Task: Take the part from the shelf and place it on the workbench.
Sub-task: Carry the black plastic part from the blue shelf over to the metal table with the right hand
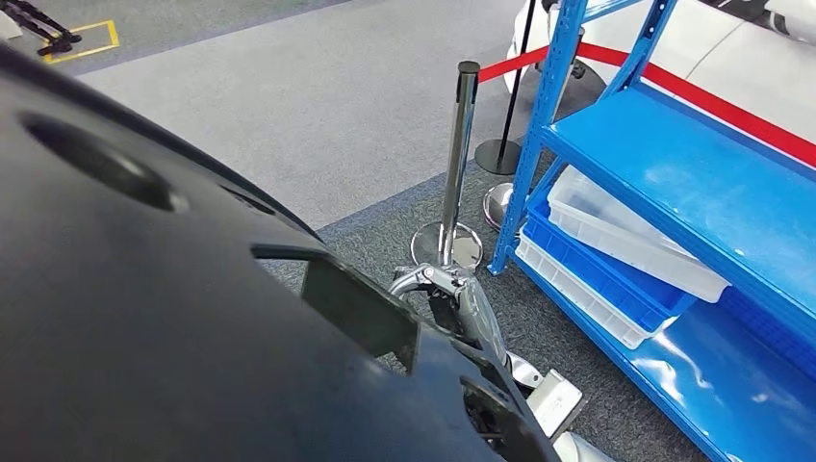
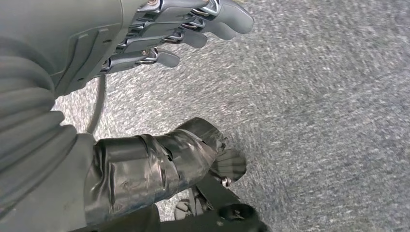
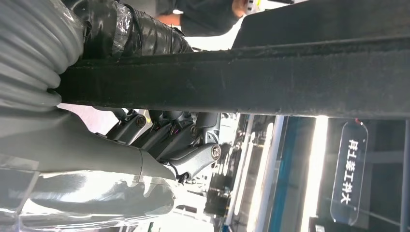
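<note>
The part is a large black moulded panel (image 1: 144, 318) with holes and cut-outs, and it covers the left and lower half of the head view. In the right wrist view my right hand (image 3: 164, 140) grips its thick dark edge (image 3: 251, 77), the taped thumb on one side and the fingers on the other. My silver right arm (image 1: 471, 308) shows just beyond the panel's rim. My left hand (image 2: 159, 34) hangs over grey carpet with its fingers spread and nothing in it.
A blue metal shelf (image 1: 712, 192) stands at the right, with a white bin (image 1: 625, 231) and a blue bin (image 1: 616, 279) stacked on its lower level. A chrome stanchion (image 1: 457, 164) with a red belt (image 1: 693, 91) stands beside the shelf post. Grey carpet stretches away to the left.
</note>
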You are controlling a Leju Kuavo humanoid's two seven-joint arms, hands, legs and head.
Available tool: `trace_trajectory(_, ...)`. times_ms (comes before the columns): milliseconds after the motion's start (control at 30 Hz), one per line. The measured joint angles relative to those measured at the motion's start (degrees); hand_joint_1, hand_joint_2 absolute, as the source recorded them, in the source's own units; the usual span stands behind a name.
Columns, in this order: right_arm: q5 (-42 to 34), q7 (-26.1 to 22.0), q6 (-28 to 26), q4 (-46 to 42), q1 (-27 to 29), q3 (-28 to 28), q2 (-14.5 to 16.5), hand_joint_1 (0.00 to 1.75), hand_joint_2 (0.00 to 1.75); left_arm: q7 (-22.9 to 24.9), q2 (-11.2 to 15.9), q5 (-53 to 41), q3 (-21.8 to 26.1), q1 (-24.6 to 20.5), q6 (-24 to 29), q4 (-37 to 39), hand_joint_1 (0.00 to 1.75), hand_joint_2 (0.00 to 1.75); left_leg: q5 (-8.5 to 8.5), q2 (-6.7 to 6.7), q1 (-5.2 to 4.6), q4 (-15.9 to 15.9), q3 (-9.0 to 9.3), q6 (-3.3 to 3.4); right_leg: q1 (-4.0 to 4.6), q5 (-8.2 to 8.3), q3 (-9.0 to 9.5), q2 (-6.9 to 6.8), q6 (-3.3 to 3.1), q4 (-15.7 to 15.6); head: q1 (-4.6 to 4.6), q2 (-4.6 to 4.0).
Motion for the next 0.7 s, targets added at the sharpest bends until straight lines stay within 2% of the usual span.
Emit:
trace_trajectory(67, -0.14, -0.02, 0.28, -0.05, 0.03, -0.02, 0.0, 1.75, 1.75, 0.05, 0.09, -0.11, -0.13, -0.16, 0.01, 0.0, 0.0, 1.75, 2.1, 2.29, -0.79, -6.99, 3.74, 1.05, 0.29, -0.29, 0.36, -1.17, 0.23, -0.09, -0.08, -0.01)
trace_trajectory(100, -0.18, -0.02, 0.34, -0.07, 0.05, -0.03, 0.0, 1.75, 1.75, 0.1, 0.12, -0.19, -0.22, -0.28, 0.0, 0.0, 0.0, 1.75, 2.33, 3.04, -1.18, -8.77, 4.62, 1.48, 0.39, -0.41, 0.48, -1.71, 0.44, -0.16, -0.09, -0.02)
trace_trajectory(133, -0.2, -0.03, 0.36, -0.07, 0.07, -0.04, 0.0, 1.75, 1.75, 0.19, 0.15, -0.26, -0.34, -0.35, 0.0, 0.0, 0.0, 1.75, 2.11, 3.08, -1.44, -9.26, 4.73, 1.74, 0.45, -0.48, 0.59, -2.26, 0.68, -0.28, -0.09, -0.02)
trace_trajectory(200, -0.22, -0.03, 0.39, -0.1, 0.07, -0.07, -0.01, 1.75, 1.75, 0.38, 0.2, -0.33, -0.54, -0.21, 0.02, 0.0, 0.0, 1.75, 2.43, 1.76, -1.29, -9.92, 4.95, 2.25, 0.45, -0.68, 0.96, -2.97, 1.26, -0.54, -0.04, -0.02)
trace_trajectory(267, -0.23, -0.04, 0.41, -0.2, 0.1, -0.11, -0.09, 1.75, 1.75, 0.53, 0.2, -0.37, -0.68, -0.03, 0.03, 0.0, 0.0, 1.75, 2.93, 0.56, -0.84, -10.99, 5.69, 2.88, 0.4, -2.22, 0.54, -0.89, 1.66, 1.32, -0.04, -0.07)
trace_trajectory(333, -0.29, -0.05, 0.4, -0.27, 0.25, -0.16, -0.19, 1.75, 1.75, 0.6, 0.17, -0.45, -0.76, -0.15, 0.03, 0.0, 0.0, 1.75, 3.2, -0.67, -0.65, -11.43, 6.08, 3.28, 0.32, -5.49, -2.22, 2.16, 1.78, 7.52, -0.02, -0.1)
trace_trajectory(367, -0.37, -0.04, 0.41, -0.27, 0.36, -0.18, -0.23, 1.75, 1.75, 0.62, 0.17, -0.51, -0.78, -0.25, 0.02, 0.0, 0.0, 1.75, 3.22, -1.38, -0.65, -11.4, 6.06, 3.38, 0.31, -6.93, -4.12, 2.8, 1.83, 11.2, 0.02, -0.08)
trace_trajectory(400, -0.47, -0.05, 0.41, -0.27, 0.44, -0.19, -0.25, 1.75, 1.75, 0.65, 0.17, -0.57, -0.79, -0.29, 0.01, 0.0, 0.0, 1.75, 3.17, -2.18, -0.63, -11.34, 6.07, 3.37, 0.29, -7.47, -5.61, 3.07, 1.92, 13.79, 0.02, -0.05)
trace_trajectory(433, -0.61, -0.06, 0.43, -0.27, 0.5, -0.2, -0.26, 1.75, 1.75, 0.67, 0.17, -0.62, -0.8, -0.29, -0.01, 0.0, 0.0, 1.75, 3.1, -3.03, -0.58, -11.21, 6.09, 3.31, 0.22, -6.87, -6.28, 3.19, 2.02, 14.48, 0.01, -0.04)
trace_trajectory(467, -0.78, -0.08, 0.45, -0.27, 0.53, -0.21, -0.27, 1.75, 1.75, 0.69, 0.17, -0.66, -0.81, -0.26, -0.02, 0.0, 0.0, 1.75, 2.99, -3.92, -0.49, -11.0, 6.12, 3.17, 0.11, -5.22, -5.93, 3.32, 2.12, 13.04, -0.02, -0.02)
trace_trajectory(500, -0.94, -0.11, 0.47, -0.28, 0.53, -0.22, -0.28, 1.75, 1.75, 0.72, 0.16, -0.69, -0.82, -0.22, -0.05, 0.0, 0.0, 1.75, 2.79, -4.8, -0.37, -10.63, 6.12, 2.95, -0.11, -2.84, -4.66, 3.78, 2.25, 9.74, -0.06, 0.0)
trace_trajectory(567, -1.17, -0.24, 0.5, -0.34, 0.59, -0.24, -0.29, 1.75, 1.75, 0.78, 0.15, -0.74, -0.84, -0.22, -0.13, 0.0, 0.0, 1.75, 2.28, -6.42, -0.24, -9.56, 5.68, 2.35, -0.67, -0.06, -2.0, 6.3, 2.39, 3.26, -0.26, -0.01)
trace_trajectory(600, -1.25, -0.31, 0.51, -0.4, 0.69, -0.27, -0.3, 1.75, 1.75, 0.8, 0.15, -0.76, -0.84, -0.27, -0.16, 0.0, 0.0, 1.75, 2.14, -7.12, -0.2, -9.11, 5.3, 2.01, -0.81, 0.3, -1.3, 7.36, 2.35, 1.48, -0.45, 0.01)
trace_trajectory(633, -1.34, -0.38, 0.56, -0.46, 0.77, -0.31, -0.31, 1.75, 1.75, 0.83, 0.16, -0.77, -0.85, -0.25, -0.19, 0.0, 0.0, 1.75, 2.12, -7.77, -0.14, -8.89, 4.9, 1.67, -0.78, -0.05, -1.13, 7.94, 2.12, 0.96, -0.7, 0.01)
trace_trajectory(700, -1.57, -0.46, 0.73, -0.56, 0.84, -0.41, -0.33, 1.75, 1.75, 0.85, 0.3, -0.77, -0.88, 0.0, -0.22, 0.0, 0.0, 1.75, 2.24, -8.64, 0.07, -8.85, 4.39, 1.05, -0.61, 0.04, -0.92, 6.95, 1.41, 0.66, -1.09, 0.03)
